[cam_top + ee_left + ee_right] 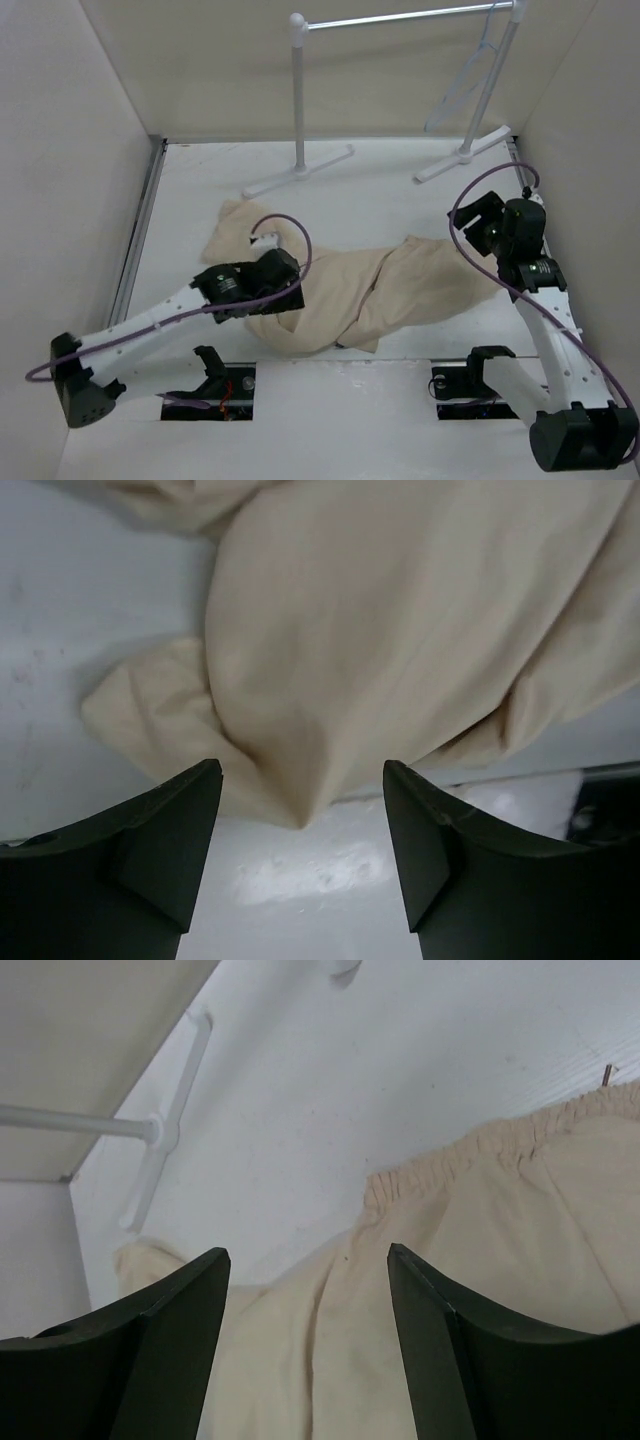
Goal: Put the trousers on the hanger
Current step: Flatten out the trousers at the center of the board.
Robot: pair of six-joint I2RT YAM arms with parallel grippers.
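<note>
The beige trousers (380, 290) lie crumpled across the middle of the white table. The pale hanger (470, 75) hangs from the rack bar at the far right, empty. My left gripper (283, 295) hovers over the near left end of the cloth. In the left wrist view it (298, 780) is open, with a fold of the trousers (400, 630) just beyond its tips and nothing between them. My right gripper (478, 222) is at the right end of the cloth. In the right wrist view it (307, 1255) is open above the trousers (480, 1260), near the gathered waistband (500, 1140).
A white-posted clothes rack (298, 90) with a metal bar stands at the back, its feet (165, 1130) spread on the table. Beige walls close in the left, right and back. Two dark cut-outs (210, 385) sit by the arm bases at the near edge.
</note>
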